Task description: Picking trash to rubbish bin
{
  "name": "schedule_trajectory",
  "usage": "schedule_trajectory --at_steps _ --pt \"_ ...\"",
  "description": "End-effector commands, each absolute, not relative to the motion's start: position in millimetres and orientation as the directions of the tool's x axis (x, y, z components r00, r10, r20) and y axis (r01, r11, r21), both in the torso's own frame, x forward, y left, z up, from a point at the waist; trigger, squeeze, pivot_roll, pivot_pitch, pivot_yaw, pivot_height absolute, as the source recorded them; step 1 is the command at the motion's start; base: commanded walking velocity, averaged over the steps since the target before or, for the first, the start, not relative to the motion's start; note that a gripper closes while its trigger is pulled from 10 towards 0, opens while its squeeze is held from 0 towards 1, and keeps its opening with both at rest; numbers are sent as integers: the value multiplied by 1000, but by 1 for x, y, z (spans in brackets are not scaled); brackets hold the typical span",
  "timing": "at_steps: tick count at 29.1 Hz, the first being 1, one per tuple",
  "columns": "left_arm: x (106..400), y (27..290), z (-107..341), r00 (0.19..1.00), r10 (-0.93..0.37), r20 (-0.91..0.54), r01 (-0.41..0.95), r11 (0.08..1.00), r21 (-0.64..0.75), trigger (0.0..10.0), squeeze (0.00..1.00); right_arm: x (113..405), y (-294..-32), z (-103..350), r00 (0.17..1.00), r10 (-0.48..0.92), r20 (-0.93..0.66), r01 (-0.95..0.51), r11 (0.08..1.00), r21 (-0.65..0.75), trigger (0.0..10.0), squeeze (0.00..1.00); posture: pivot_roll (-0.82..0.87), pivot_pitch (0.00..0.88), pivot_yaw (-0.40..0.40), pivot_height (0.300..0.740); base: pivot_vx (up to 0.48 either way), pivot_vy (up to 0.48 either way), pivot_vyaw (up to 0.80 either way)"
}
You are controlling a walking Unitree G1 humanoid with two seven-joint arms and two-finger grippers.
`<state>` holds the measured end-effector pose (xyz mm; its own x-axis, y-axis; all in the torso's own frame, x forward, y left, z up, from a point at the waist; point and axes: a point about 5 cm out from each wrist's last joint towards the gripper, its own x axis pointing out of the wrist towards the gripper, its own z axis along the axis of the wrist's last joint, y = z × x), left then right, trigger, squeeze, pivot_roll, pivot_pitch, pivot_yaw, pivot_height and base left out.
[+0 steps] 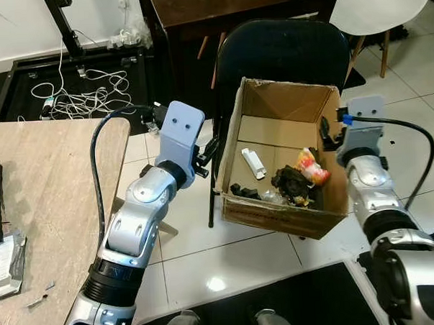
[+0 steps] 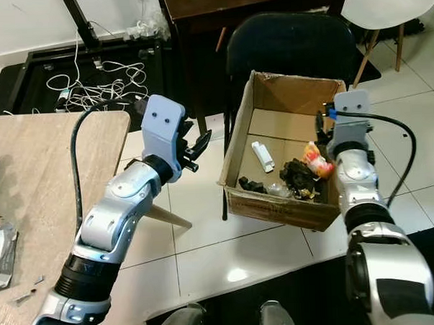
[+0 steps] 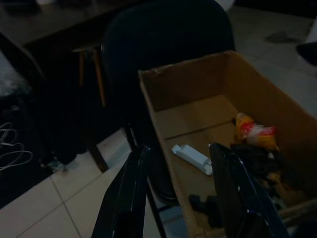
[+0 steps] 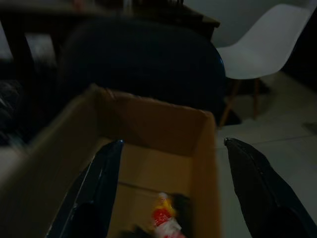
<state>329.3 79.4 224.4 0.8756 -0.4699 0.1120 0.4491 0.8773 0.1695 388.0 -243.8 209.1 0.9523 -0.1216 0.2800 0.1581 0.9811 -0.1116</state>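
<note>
White floor tiles (image 1: pixel 257 258) run under a black chair (image 1: pixel 284 51), and on its seat sits the cardboard box (image 1: pixel 288 220) that serves as the rubbish bin, standing upright so its open top faces up, probably to make dropping things in easier. Inside lie a white stick-shaped piece (image 1: pixel 253 163), its long axis running from the near wall toward the back, a red and yellow wrapper (image 1: pixel 311 165) and a dark heap of scraps (image 1: pixel 290 184). The left pincer (image 1: pixel 206 156) hangs just beside the box's left wall, fingers spread and holding nothing, pointing across toward the box. The right pincer (image 4: pixel 171 193) straddles the right wall, one finger inside and one outside, also parted and empty; I judge neither carries trash now. To the left stands a wooden bench (image 1: pixel 52 184) with a foil packet (image 1: pixel 5 262) near its edge, perhaps the next piece to fetch.
</note>
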Motion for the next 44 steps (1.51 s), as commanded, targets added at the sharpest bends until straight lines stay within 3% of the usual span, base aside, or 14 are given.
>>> schedule_trajectory --at_steps 1,5,18,44 --pt "330 88 219 907 -410 96 396 908 139 10000 0 388 -240 211 952 -117 282 127 992 -16 10000 0 43 154 65 740 0 0 0" --pt "330 96 219 938 -327 114 318 944 91 10000 0 382 -216 213 948 -80 309 62 996 66 10000 0 42 127 53 740 0 0 0" --pt "317 95 223 943 -297 150 297 955 27 10000 0 363 -168 216 941 35 336 -92 984 155 10000 0 89 95 -1 740 0 0 0" --pt "314 96 224 955 -264 134 271 962 -30 10000 0 330 -154 206 971 76 225 -118 976 182 10000 0 69 112 7 740 0 0 0"
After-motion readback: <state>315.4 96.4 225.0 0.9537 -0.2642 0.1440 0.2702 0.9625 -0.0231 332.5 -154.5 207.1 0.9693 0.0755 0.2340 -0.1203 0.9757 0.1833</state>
